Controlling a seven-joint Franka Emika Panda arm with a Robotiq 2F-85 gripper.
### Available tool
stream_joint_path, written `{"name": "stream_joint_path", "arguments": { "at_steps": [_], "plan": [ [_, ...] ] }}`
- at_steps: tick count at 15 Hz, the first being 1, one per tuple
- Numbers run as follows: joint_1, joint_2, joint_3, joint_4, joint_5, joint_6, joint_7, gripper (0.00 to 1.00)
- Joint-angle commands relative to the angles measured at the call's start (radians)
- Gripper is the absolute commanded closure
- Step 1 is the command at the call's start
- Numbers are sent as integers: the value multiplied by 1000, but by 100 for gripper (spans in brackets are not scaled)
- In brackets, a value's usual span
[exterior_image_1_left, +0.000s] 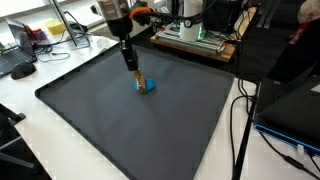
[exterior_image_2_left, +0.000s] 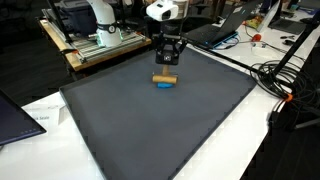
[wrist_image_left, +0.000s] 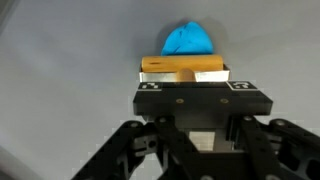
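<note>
The gripper (exterior_image_2_left: 166, 71) is pinching a T-shaped wooden tool (exterior_image_2_left: 164, 77) between narrow fingers. The tool is hanging just over a blue lump (exterior_image_2_left: 164, 84) on the mat (exterior_image_2_left: 120, 125).

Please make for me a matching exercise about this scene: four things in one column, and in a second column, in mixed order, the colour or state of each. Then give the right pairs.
Column A
1. gripper
2. T-shaped tool
3. small lump by the tool
4. mat

Column B
a. dark grey, lies flat on the table
b. shut, with the tool between its fingers
c. blue
d. tan, like wood

Right pairs: 1-b, 2-d, 3-c, 4-a.
</note>
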Motion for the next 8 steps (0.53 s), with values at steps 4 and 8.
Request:
{"name": "stream_joint_path", "arguments": {
  "at_steps": [4,8],
  "plan": [
    [-2,93,-27,14,-53,114,10,78],
    [-3,94,-29,15,-55,126,9,78]
  ]
}}
